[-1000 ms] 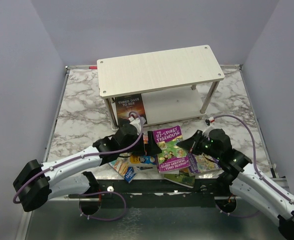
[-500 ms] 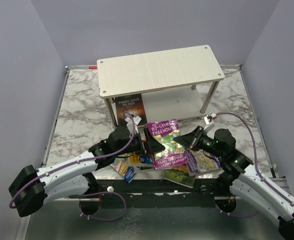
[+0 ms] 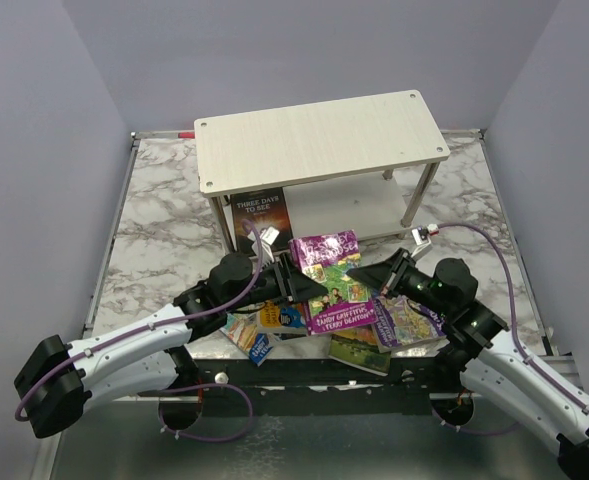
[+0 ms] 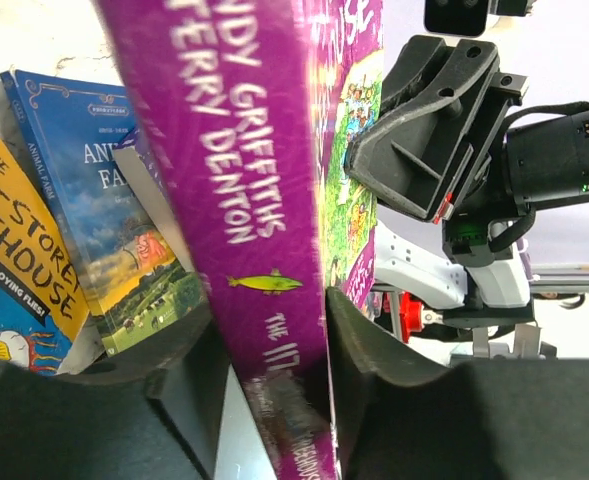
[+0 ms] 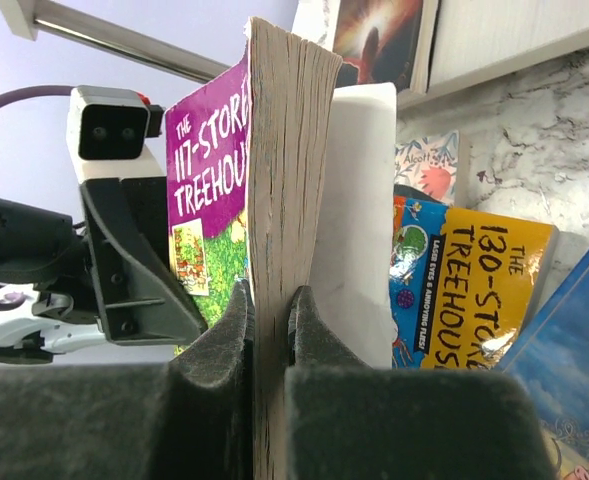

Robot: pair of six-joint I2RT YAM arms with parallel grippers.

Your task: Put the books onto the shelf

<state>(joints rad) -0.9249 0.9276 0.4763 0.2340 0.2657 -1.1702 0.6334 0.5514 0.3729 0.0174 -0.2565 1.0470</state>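
On the marble table (image 3: 159, 215), the shelf (image 3: 319, 140) stood toward the far edge. A dark book (image 3: 261, 215) stood upright at the left end of its lower board, with bare board to the right of it. Near the table's front edge, the left gripper (image 3: 296, 283) clenched the spine of the purple book (image 3: 332, 280), held tilted above the loose books (image 3: 274, 325). The right gripper (image 3: 382, 279) pinched its page edge.

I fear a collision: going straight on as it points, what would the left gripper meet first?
Likely the right gripper, which holds the purple book's far edge; the book itself sits between the left gripper's jaws.
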